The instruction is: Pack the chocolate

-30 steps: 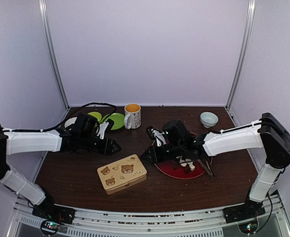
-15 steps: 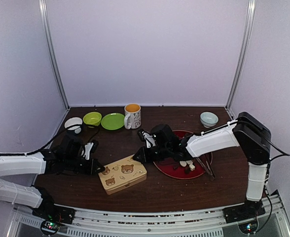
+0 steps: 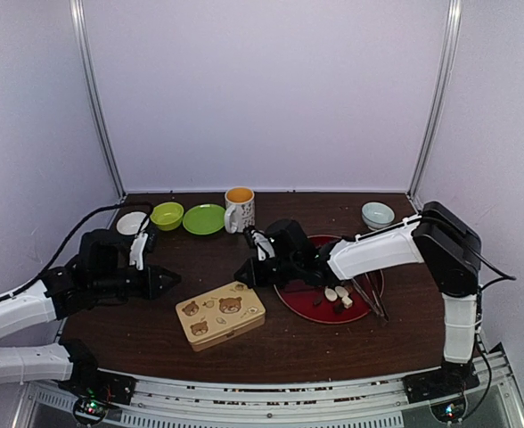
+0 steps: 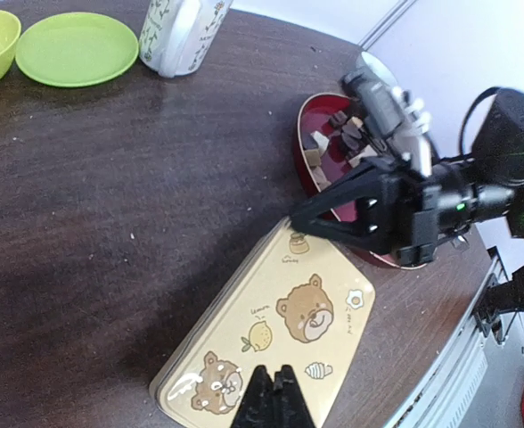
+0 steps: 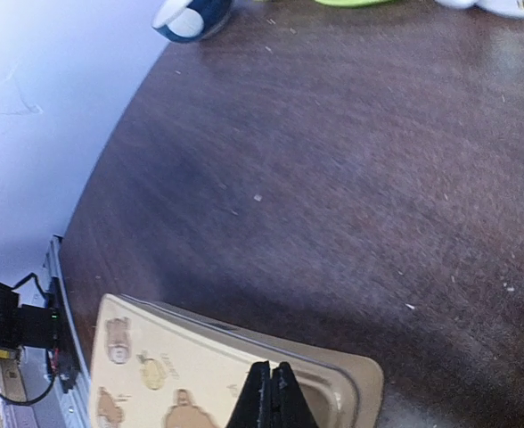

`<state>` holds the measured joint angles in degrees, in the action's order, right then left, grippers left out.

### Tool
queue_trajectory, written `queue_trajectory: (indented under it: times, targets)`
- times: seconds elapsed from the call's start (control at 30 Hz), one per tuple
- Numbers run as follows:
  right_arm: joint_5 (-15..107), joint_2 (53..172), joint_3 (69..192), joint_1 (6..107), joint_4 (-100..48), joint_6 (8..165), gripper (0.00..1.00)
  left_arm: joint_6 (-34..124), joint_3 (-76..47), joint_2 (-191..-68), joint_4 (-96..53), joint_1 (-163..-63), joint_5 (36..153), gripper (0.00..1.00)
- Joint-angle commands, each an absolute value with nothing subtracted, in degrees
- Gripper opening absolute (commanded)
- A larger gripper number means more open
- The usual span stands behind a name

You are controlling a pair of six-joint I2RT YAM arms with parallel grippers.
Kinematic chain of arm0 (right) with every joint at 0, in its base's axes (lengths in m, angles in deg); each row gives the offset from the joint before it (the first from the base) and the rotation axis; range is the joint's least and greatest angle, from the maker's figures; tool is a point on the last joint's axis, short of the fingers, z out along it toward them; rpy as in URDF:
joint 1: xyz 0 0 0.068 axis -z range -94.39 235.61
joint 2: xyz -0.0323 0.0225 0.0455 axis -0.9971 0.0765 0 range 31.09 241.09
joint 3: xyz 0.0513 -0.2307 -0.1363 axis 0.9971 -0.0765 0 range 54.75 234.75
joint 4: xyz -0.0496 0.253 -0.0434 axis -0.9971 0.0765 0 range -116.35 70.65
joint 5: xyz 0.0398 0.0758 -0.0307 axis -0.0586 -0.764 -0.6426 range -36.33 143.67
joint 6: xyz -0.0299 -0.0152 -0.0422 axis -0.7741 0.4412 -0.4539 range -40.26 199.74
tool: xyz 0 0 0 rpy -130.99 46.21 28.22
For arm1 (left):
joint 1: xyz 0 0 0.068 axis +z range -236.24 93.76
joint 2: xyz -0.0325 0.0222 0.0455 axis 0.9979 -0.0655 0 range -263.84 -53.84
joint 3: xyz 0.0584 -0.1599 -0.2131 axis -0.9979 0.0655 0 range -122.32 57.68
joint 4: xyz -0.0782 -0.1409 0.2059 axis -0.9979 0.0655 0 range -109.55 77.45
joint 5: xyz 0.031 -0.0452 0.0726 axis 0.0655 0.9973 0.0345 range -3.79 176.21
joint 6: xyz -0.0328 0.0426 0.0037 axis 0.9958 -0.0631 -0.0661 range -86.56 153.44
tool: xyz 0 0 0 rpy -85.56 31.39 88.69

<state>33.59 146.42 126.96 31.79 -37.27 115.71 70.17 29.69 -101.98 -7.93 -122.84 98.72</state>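
Chocolate [image 3: 338, 297] on the red plate [image 3: 305, 307] lies near the clenched right hand [image 3: 241, 275], far from the clenched left hand [image 3: 173, 280].

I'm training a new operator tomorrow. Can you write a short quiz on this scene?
1. True or false: the chocolate lies on the red plate.
2. Seen from above, the tin lies to the plate's: A. left, B. right, C. far side.
3. Fill the gap: the left gripper and right gripper are both ____, holding nothing.

Key: 1 true; 2 A; 3 shut.
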Motion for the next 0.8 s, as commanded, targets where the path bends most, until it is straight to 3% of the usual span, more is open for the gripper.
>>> queue_trajectory:
  times: [0.0,0.23,0.53,0.77]
  targets:
    - [34.5,152.2,123.7,33.0,-40.2,118.8,0.0,69.8,29.2,-100.5,-6.3,-122.9,97.9,0.0]
    - [33.2,145.2,120.6,33.6,-41.6,118.0,0.0,72.2,35.0,-103.8,-14.0,-123.0,99.7,0.0]
    - [31.9,130.4,113.8,28.8,-36.3,112.0,0.0,75.0,43.1,-118.9,-28.9,-122.9,101.6,0.0]
    - [34.4,134.2,107.4,27.1,-40.0,115.2,0.0,73.3,38.9,-109.2,-19.6,-123.0,101.2,0.0]
